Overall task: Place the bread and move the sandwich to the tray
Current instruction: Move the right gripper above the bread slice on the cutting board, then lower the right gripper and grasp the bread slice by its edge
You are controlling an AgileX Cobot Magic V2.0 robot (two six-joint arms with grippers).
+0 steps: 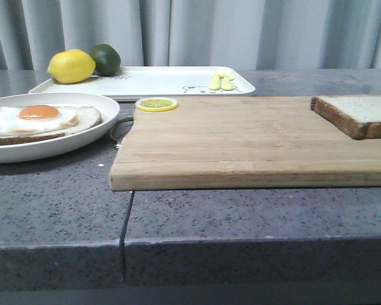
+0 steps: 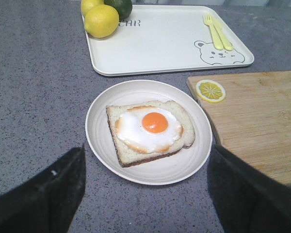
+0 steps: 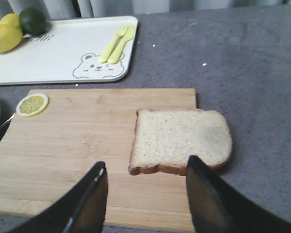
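Bread lies flat on the far right part of the cutting board, one edge reaching over the board's side. Above it the right gripper hangs with jaws wide apart, holding nothing. Left of the board is the sandwich, an egg-topped slice on its round plate, and the left gripper hangs over it, jaws also wide. Behind the board is the tray, with a lemon and an avocado on its left end. A lemon slice lies on the board's back left corner.
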